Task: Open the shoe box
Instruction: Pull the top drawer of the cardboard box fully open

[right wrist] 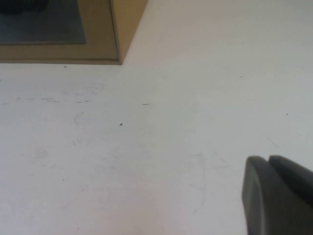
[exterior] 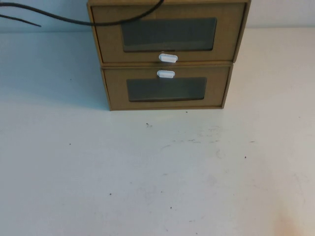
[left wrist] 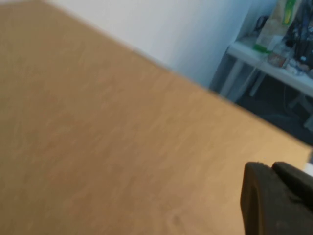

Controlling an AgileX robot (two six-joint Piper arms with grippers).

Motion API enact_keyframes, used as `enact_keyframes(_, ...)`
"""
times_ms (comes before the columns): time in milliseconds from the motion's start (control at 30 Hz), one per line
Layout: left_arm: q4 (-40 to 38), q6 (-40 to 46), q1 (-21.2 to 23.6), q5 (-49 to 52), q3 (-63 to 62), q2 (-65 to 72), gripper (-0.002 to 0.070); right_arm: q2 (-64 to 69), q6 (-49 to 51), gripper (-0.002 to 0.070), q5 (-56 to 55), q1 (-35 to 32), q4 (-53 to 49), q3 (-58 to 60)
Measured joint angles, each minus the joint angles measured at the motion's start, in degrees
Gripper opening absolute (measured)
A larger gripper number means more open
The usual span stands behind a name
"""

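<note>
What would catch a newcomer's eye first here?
Two brown windowed shoe boxes, both closed, stand stacked at the far middle of the table: upper box on lower box. A black cable crosses the upper one's left corner. The left gripper hangs over brown cardboard; the right gripper, shut, hovers over the table near the lower box's corner.

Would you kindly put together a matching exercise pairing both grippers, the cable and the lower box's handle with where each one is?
Things:
1. left gripper
2. right gripper
3. black cable
4. lower shoe box handle

Places:
A. shut, over the white table
B. across the upper shoe box front
C. shut, over brown cardboard
D. on a closed front, above its window

Pairs: 1-C, 2-A, 3-B, 4-D
</note>
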Motion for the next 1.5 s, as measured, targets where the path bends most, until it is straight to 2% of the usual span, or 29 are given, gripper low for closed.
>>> enact_keyframes(233, 4.3, -3.82, 0.0, 1.26, -0.5, 4.57, -0.0004, 0.0, 0.0, -0.0014, 0.0, 0.0, 0.0, 0.0)
enact_keyframes(767, 3.93, -8.79, 0.0, 1.15, -0.75, 5.2, -0.0004, 0.0, 0.0, -0.0014, -1.37, 0.0, 0.2, 0.0)
enact_keyframes(867, 3.93, -9.98, 0.0, 1.15, -0.86, 5.2, -0.0004, 0.0, 0.0, -0.0013, -6.89, 0.0, 6.97, 0.0)
enact_keyframes(1000, 3.93, -11.15, 0.0, 1.49, -0.86, 5.2, -0.0004, 0.0, 0.0, -0.0013, -15.37, 0.0, 28.86, 0.0)
enact_keyframes(1100, 3.93, -13.04, 0.0, 1.62, -0.86, 5.2, -0.0004, 0.0, -0.5, -0.0014, -19.48, 0.0, 39.33, 0.0)
enact_keyframes(1300, 3.79, -19.75, 0.0, 1.71, -0.94, 5.2, -0.0004, 0.0, -1.12, -0.0014, -20.36, 0.0, 47.23, 0.0)
enact_keyframes(1500, 3.54, -22.73, 0.0, 1.22, -1.12, 5.2, -0.0004, 0.0, -2.19, -0.0014, -11.44, 0.0, 47.71, -0.6)
